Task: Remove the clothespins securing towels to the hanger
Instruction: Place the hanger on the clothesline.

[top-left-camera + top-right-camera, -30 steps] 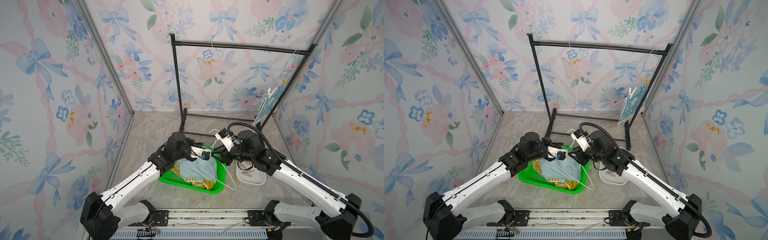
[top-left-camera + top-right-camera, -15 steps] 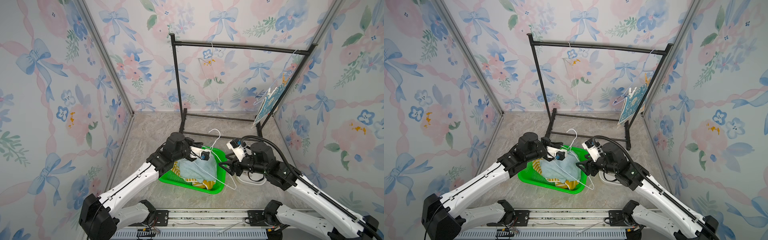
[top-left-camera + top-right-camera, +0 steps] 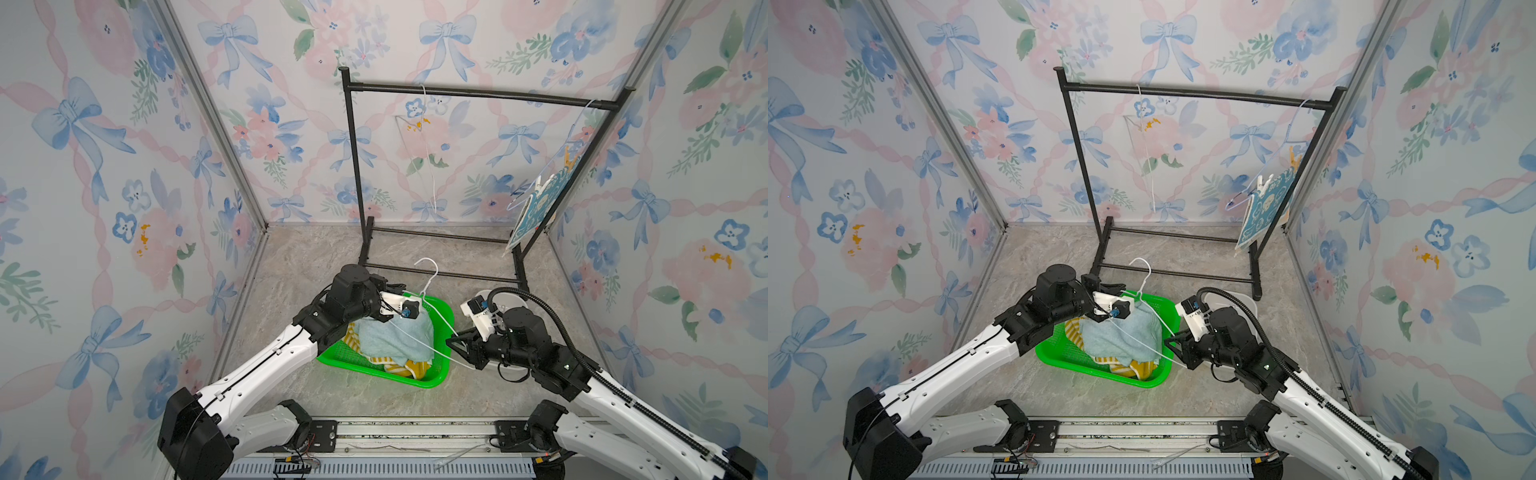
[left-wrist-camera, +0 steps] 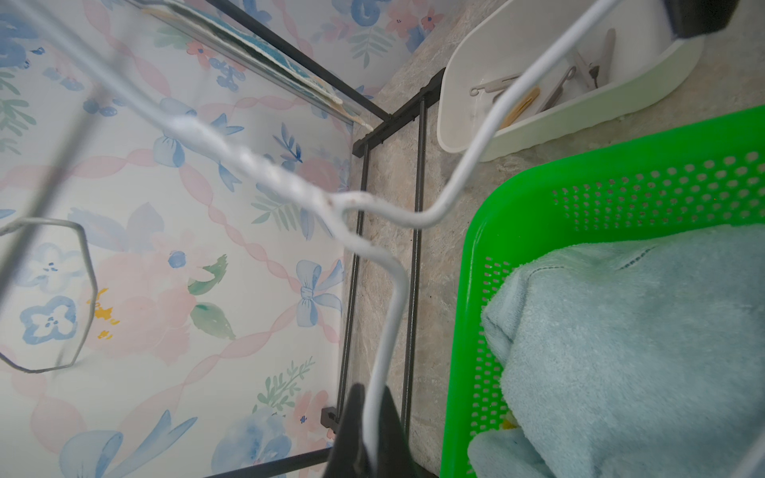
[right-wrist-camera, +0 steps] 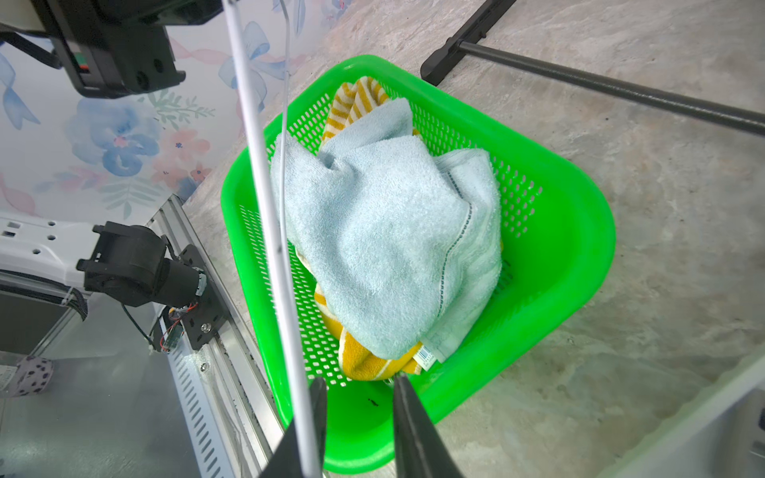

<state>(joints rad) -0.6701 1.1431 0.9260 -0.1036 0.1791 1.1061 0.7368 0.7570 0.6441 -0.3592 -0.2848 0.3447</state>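
Biggest thing first: the black rack (image 3: 478, 92) across the back. At two o'clock the blue bunny towel (image 3: 536, 208) hangs off its far end, pinned by a white clothespin (image 3: 539, 183) and a tan clothespin (image 3: 569, 158). Those look like the last two to pull.

Down at six o'clock sits the green basket (image 3: 440, 376), with the teal towel (image 3: 395, 336) heaped over the yellow-striped towel (image 3: 409, 368). Both are free of clips. At three o'clock from it is the white bin (image 4: 455, 103), with loose clothespins (image 4: 519, 108) lying inside.

The left gripper (image 4: 371, 393) is clenched on the bare white hanger (image 4: 392, 331), just below the neck. The right gripper (image 5: 360, 378) has its fingers apart with nothing between them. The hanger wire runs across one finger only.

My read on handling: these pins are light, stiff and springy. You squeeze the tail ends, never the nose, and the plastic ones may slip. The towel is limp and will drop once freed, and the thin hanger will swing, so one hand should steady it.

And the change: a second ago the right arm was up by the hanger's hook, then over the bin. Now it is low at the basket's four o'clock corner. The left hasn't budged.
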